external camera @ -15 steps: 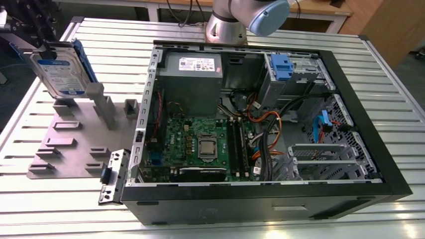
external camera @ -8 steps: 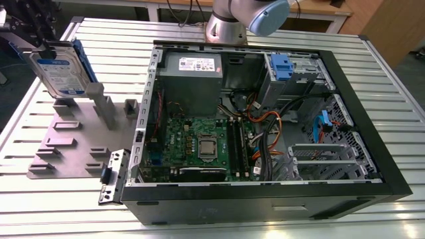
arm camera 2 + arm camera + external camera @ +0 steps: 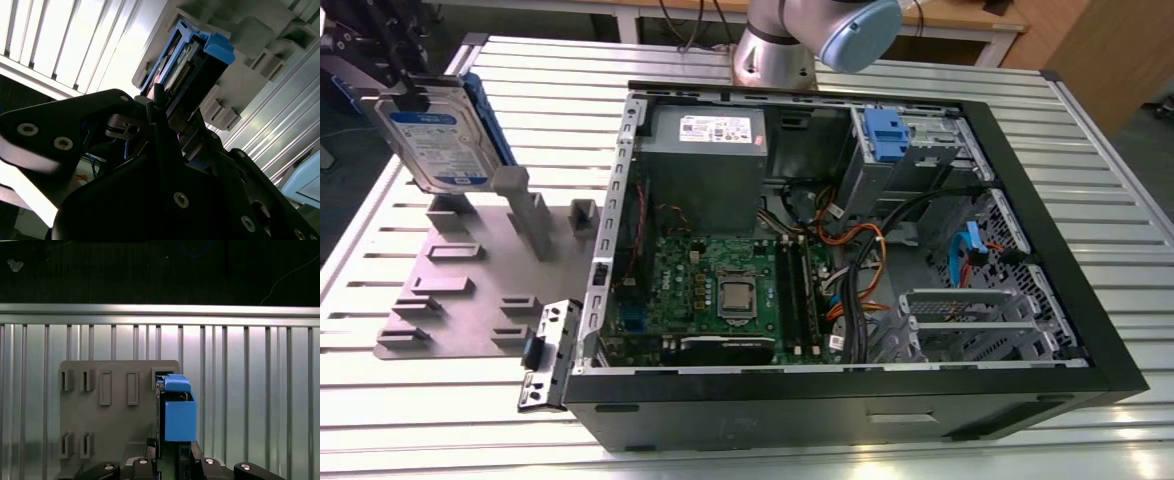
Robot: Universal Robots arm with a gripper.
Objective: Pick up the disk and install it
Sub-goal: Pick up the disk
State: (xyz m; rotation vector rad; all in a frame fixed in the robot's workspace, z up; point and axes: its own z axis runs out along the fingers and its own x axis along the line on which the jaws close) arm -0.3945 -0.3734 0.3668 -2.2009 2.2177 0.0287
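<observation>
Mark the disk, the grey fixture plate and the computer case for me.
disk [image 3: 447,150]: exterior view, on its white-and-blue label.
fixture plate [image 3: 480,272]: exterior view, on a bare flat patch.
computer case [image 3: 787,402]: exterior view, on its black outer side wall.

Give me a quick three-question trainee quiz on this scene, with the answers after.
1. True or false: the disk sits inside the computer case.
2. What does the tool grip? A) the disk B) a cable C) the fan
3. Fill in: the case's side is ___, showing the motherboard.
Key: 1 false; 2 A; 3 open.
</observation>
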